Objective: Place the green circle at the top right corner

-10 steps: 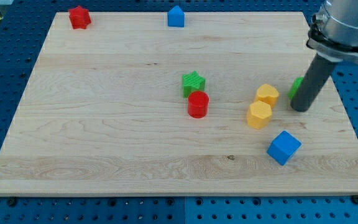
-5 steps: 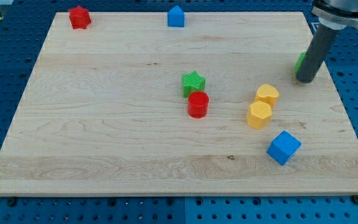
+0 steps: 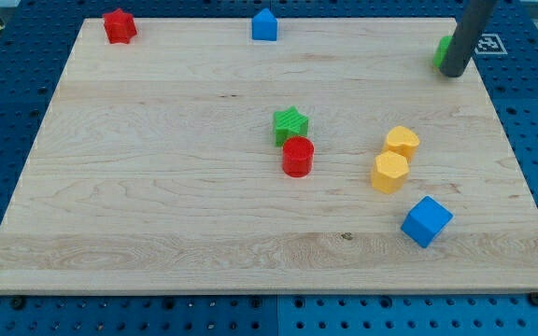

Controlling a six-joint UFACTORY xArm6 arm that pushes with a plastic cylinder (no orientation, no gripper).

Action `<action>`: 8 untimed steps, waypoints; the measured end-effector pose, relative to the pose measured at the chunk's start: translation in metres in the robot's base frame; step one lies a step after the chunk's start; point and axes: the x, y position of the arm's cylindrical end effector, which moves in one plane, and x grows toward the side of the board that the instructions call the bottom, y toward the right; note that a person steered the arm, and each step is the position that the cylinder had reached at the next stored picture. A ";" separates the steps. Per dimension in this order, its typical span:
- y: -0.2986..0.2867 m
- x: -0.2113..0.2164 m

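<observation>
The green circle (image 3: 443, 51) lies near the board's top right corner, mostly hidden behind my dark rod; only its left edge shows. My tip (image 3: 453, 72) rests on the board just below and against the green circle, close to the right edge.
A green star (image 3: 290, 124) and a red cylinder (image 3: 298, 156) sit at the centre. A yellow heart (image 3: 402, 142) and a yellow hexagon (image 3: 389, 172) lie to the right, a blue cube (image 3: 427, 221) below them. A red block (image 3: 119, 25) and a blue block (image 3: 264, 25) sit at the top edge.
My tip has moved toward the view's top along the right side, pushing the green circle from mid-right up near the top right corner. The other blocks have not moved.
</observation>
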 end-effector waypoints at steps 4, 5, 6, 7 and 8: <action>0.000 -0.063; 0.015 -0.051; 0.057 -0.045; 0.090 -0.078; 0.087 -0.101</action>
